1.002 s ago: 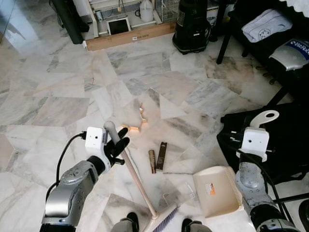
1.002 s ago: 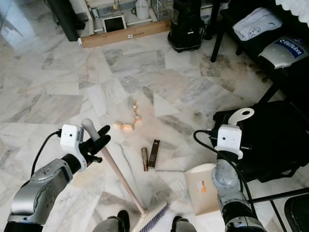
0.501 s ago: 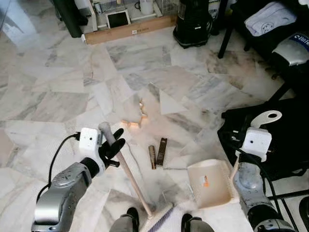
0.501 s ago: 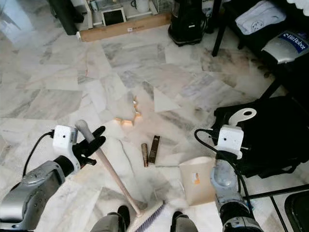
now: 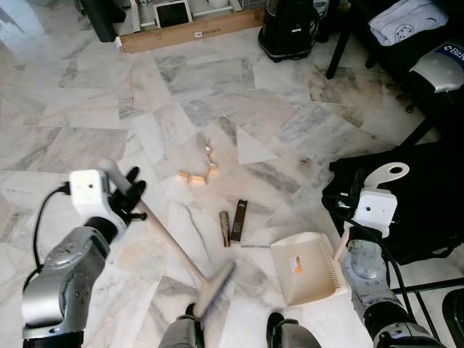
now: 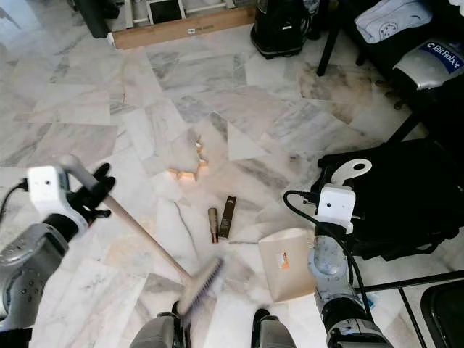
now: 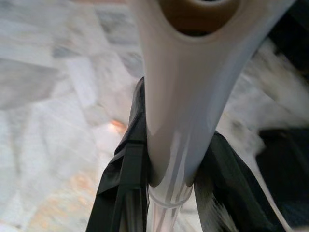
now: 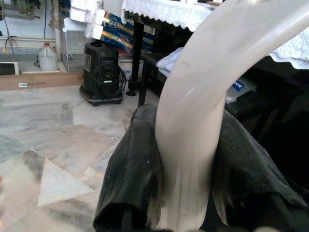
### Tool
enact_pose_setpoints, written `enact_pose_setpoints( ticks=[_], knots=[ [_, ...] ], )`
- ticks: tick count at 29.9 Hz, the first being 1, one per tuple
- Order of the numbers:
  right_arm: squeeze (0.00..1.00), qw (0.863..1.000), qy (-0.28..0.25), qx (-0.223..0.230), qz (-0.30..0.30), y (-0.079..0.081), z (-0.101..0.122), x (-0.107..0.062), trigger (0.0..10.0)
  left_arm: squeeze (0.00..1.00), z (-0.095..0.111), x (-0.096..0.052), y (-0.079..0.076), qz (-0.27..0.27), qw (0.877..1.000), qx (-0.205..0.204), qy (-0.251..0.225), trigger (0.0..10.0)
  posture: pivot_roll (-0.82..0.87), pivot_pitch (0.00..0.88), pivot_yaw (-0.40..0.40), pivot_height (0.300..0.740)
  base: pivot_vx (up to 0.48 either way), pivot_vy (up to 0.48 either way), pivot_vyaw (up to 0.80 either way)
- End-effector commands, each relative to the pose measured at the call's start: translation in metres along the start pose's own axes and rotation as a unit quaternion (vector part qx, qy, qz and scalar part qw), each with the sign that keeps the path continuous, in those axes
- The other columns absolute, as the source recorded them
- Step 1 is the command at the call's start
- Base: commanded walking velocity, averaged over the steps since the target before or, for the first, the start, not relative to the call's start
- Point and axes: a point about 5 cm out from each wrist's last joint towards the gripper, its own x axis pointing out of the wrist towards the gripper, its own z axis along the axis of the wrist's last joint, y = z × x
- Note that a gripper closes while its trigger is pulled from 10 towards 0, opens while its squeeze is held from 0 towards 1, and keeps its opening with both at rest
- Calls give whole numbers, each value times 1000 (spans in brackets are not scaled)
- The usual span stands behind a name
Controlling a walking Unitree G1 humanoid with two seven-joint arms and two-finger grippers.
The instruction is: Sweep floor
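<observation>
My left gripper (image 5: 127,191) is shut on the top of a pale broom handle (image 5: 168,243), with black fingers (image 7: 126,186) on both sides of it. The handle slants down to the blurred broom head (image 5: 214,287), just ahead of my feet. Beyond it on the marble lie a brown cylinder (image 5: 225,229), a dark stick (image 5: 238,220) and small wooden blocks (image 5: 196,174). My right gripper (image 8: 188,162) is shut on the beige dustpan handle (image 5: 382,174). The dustpan (image 5: 304,270) rests right of the cylinder and stick.
A black bag (image 5: 413,196) lies right of the dustpan. At the back stand a black appliance (image 5: 288,30), a dark furniture leg (image 5: 338,49) and a long cardboard box (image 5: 190,32). My feet (image 5: 284,335) are at the bottom edge. Open marble floor (image 5: 87,109) stretches to the left.
My left arm has swung out to the left with the broom, and the broom head has moved forward from beside my feet. The dustpan has shifted slightly left. The camera has tilted.
</observation>
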Motion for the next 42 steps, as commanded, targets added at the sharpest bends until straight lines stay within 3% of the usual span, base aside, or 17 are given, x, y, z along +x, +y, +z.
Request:
enact_pose_setpoints(
  ticks=[1, 14, 17, 21, 25, 31, 34, 38, 42],
  knots=[
    [0, 999, 42, -10, 21, 4, -16, -14, 10000, 0, 11, -5, 8, 19, 1000, 2, -25, 10000, 226, 319, 65, 740, 0, 0, 0],
    [0, 998, 54, -15, 29, 4, -19, -16, 10000, 0, 16, -2, -3, -3, 999, -36, -32, 10000, 215, 300, 57, 740, 0, 0, 0],
    [0, 998, 54, -15, 31, 5, -19, -16, 10000, 0, 28, -1, 5, 19, 998, -23, -57, 10000, 217, 301, 56, 740, 0, 0, 0],
    [0, 998, 55, -15, 32, 6, -19, -16, 10000, 0, 40, -1, 28, 89, 992, 14, -86, 10000, 219, 301, 55, 740, 0, 0, 0],
    [0, 998, 54, -15, 33, 5, -19, -16, 10000, 0, 42, -3, 32, 111, 989, 42, -93, 10000, 212, 306, 53, 740, 0, 0, 0],
    [0, 998, 54, -16, 34, 4, -20, -17, 10000, 0, 20, 1, 35, 122, 986, 97, -52, 10000, 202, 312, 52, 740, 0, 0, 0],
    [0, 998, 53, -17, 33, 2, -20, -17, 10000, 0, -1, 7, 27, 93, 988, 120, -8, 10000, 193, 317, 50, 740, 0, 0, 0],
    [0, 998, 51, -18, 32, 1, -20, -18, 10000, 0, -19, 10, 18, 69, 993, 99, 12, 10000, 182, 322, 50, 740, 0, 0, 0],
    [0, 998, 50, -20, 30, -2, -21, -19, 10000, 0, -27, 18, 3, 52, 998, 40, 9, 10000, 170, 326, 50, 740, 0, 0, 0]
  ],
)
